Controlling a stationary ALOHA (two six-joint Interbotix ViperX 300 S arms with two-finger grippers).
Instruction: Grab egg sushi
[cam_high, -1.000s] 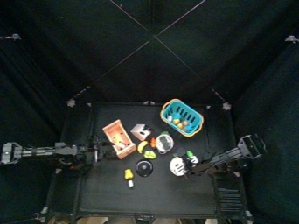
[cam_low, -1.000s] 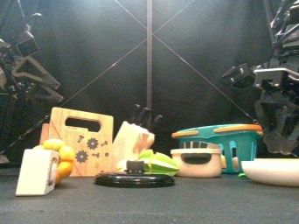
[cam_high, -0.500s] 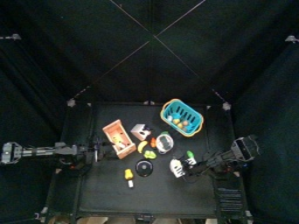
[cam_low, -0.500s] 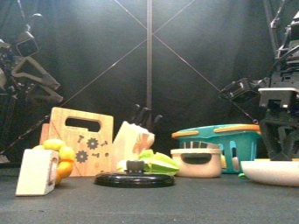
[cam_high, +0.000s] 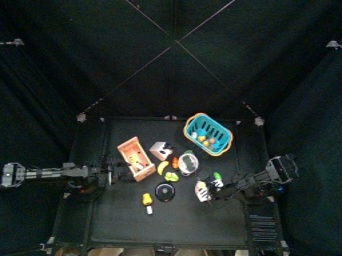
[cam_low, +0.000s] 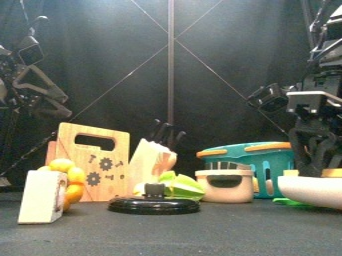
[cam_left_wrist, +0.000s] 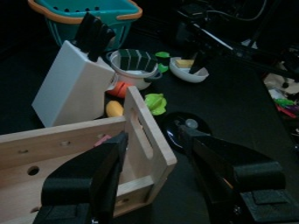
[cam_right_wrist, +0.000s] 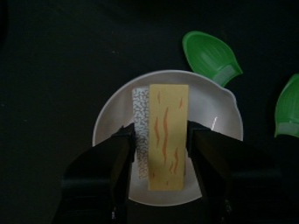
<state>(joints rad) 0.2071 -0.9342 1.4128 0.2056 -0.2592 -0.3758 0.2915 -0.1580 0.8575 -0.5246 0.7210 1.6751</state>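
Observation:
The egg sushi (cam_right_wrist: 165, 136), a yellow egg strip on white rice, lies in a white bowl (cam_right_wrist: 114, 122) at the table's front right. In the top view the bowl (cam_high: 202, 190) shows small. My right gripper (cam_right_wrist: 167, 140) hangs straight over the bowl, closed on the sushi, with one jaw against each side of it. In the front view the right gripper (cam_low: 315, 150) stands just above the bowl's rim (cam_low: 318, 189). My left gripper (cam_left_wrist: 167, 156) rests open at the table's left, next to the wooden board (cam_left_wrist: 82, 153).
A teal basket (cam_high: 206, 131) stands at the back right. A knife block (cam_high: 162, 152) and the wooden board (cam_high: 134, 153) stand mid-table. Green toy pieces (cam_right_wrist: 211, 54) lie beside the white bowl. A black lid (cam_low: 154, 205) and orange fruits (cam_low: 64, 178) lie near the front.
My right gripper has shifted slightly and settled lower over the white bowl. The left arm has not moved.

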